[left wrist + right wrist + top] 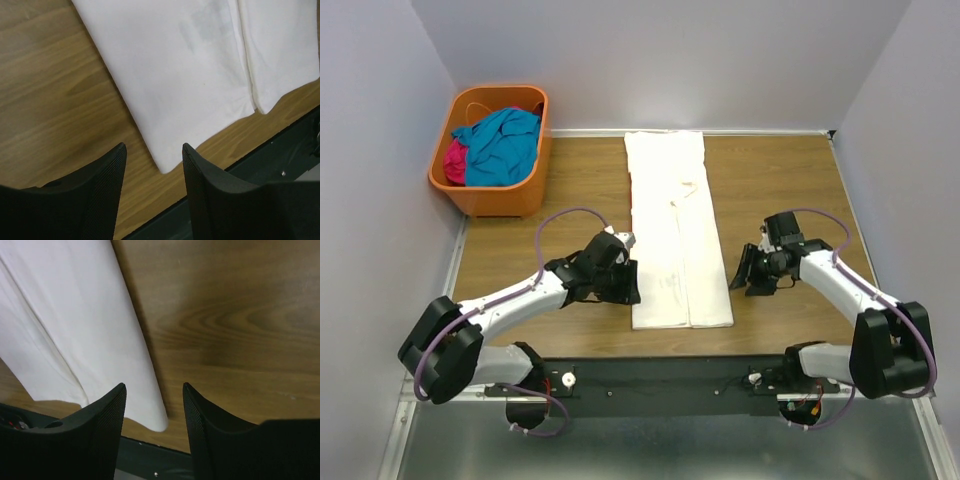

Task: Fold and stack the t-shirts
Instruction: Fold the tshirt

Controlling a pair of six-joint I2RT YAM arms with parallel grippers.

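White tee (672, 225) lies as long narrow strip mid table. My left gripper (154, 150) and right gripper (154, 390) both spread, empty, over its near corners. Teal tee (505, 145), magenta tee (455, 160) in orange basket (495, 200). I judge next: pinch corners, fold hem toward far end

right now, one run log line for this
white t-shirt: folded lengthwise | left jaws: open, near-left corner | right jaws: open, near-right corner | basket: teal tee, magenta tee

Teal-blue t-shirt (502, 145) covers most of magenta t-shirt (453, 160).
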